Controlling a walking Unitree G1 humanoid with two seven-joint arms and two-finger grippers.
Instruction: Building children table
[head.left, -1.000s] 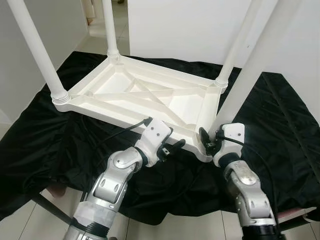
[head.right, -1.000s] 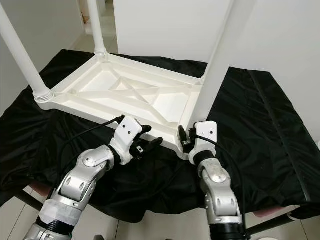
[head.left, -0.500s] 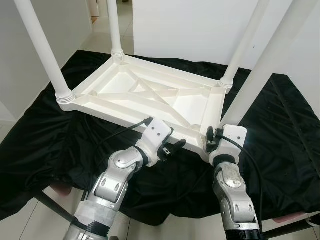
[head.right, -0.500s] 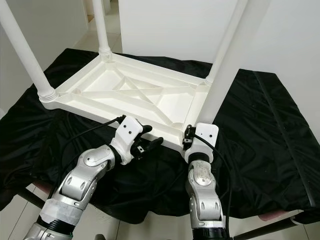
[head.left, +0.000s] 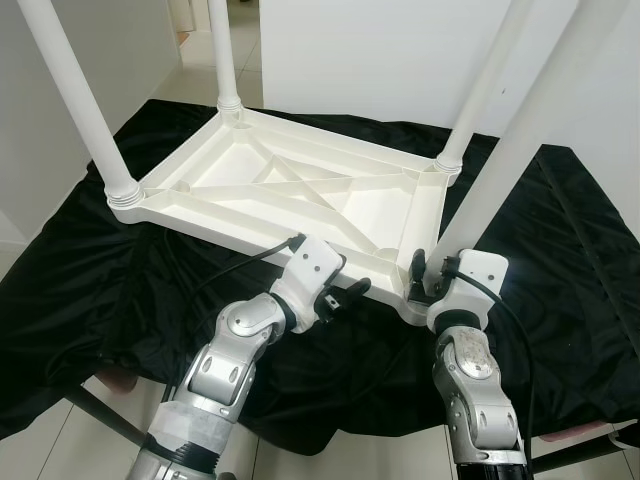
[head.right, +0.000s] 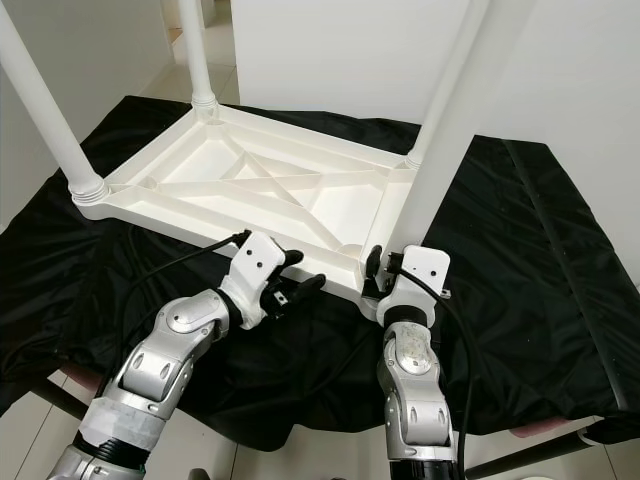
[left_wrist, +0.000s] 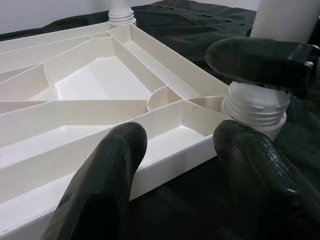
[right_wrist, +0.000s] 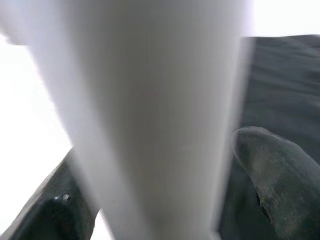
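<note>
The right pincer (head.right: 378, 272) is open around the near-right leg (head.right: 445, 130) at its base, presumably to seat it in the corner socket. The left pincer (head.left: 345, 293), fingers apart, hovers just beside the near rim. The inverted children's table (head.left: 290, 195) lies legs-up on the black cloth (head.left: 80, 270) covering the surface, exposing the sockets; three further legs stand beyond.

White walls (head.left: 380, 50), pale tiled floor (head.left: 40, 450), black cloth (head.left: 80, 270) over surface.
</note>
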